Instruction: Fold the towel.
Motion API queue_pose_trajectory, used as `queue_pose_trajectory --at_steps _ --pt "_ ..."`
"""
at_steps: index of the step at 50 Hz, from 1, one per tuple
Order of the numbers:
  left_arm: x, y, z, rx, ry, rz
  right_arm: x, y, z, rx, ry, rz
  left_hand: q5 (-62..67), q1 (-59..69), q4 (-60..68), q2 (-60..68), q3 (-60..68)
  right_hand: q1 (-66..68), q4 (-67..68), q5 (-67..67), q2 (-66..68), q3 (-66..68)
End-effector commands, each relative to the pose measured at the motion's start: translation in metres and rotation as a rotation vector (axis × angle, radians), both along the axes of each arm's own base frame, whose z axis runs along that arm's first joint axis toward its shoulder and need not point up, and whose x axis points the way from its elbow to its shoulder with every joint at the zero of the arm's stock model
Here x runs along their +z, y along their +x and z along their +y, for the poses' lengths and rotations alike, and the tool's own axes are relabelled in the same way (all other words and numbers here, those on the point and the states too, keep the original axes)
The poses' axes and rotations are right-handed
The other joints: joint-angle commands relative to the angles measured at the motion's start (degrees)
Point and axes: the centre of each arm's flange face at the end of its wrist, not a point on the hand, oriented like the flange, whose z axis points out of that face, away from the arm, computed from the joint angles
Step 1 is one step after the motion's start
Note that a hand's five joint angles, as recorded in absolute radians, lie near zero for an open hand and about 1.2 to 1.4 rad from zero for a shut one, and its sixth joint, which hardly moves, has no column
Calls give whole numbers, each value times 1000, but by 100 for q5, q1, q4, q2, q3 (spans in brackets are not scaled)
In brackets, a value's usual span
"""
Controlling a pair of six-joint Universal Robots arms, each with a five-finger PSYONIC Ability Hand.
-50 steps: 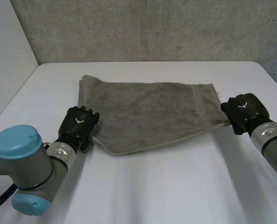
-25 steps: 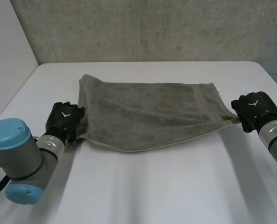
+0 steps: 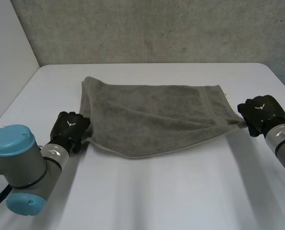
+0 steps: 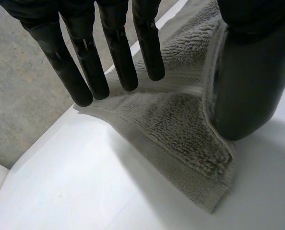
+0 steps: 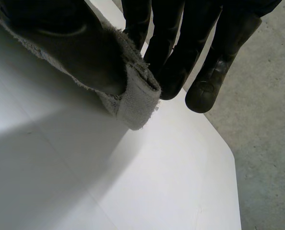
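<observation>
Toward the left side of the white table (image 3: 147, 201), the left hand (image 3: 69, 127) is part open around the near left corner of the grey towel (image 3: 152, 115). In the left wrist view its straight fingers (image 4: 118, 57) lie over the pile and the thumb (image 4: 243, 86) is on the other side, so the corner is between them but not yet pinched. The towel spreads across the middle of the table, its far edge toward the concrete wall (image 3: 157, 28), its near edge running in a shallow curve between the two hands. At the right, the right hand (image 3: 261, 113) holds the near right corner. In the right wrist view the hemmed corner lies over the thumb, with the fingers (image 5: 207, 76) closed against it.
</observation>
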Motion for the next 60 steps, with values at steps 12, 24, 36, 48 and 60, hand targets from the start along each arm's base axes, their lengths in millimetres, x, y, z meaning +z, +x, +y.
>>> queue_pose_trajectory --at_steps 12,24,36,48,60 --pt "-2 2 -10 19 5 13 4 -2 -3 -9 -26 -9 3080 3995 3971 3988 4026 263 268 236 338 275" --pt "56 18 -11 59 -129 41 39 -8 -4 -27 -120 -15 3080 3995 3971 3988 4026 263 268 236 338 275" --pt "141 35 22 68 -263 73 91 -20 18 -32 -22 5 3080 3995 3971 3988 4026 263 268 236 338 275" --pt "170 41 72 -19 -247 73 134 -28 59 109 91 39 3080 3995 3971 3988 4026 263 268 236 338 275" --pt "132 35 46 -29 -128 34 110 -28 21 131 176 28 3080 3995 3971 3988 4026 263 268 236 338 275"
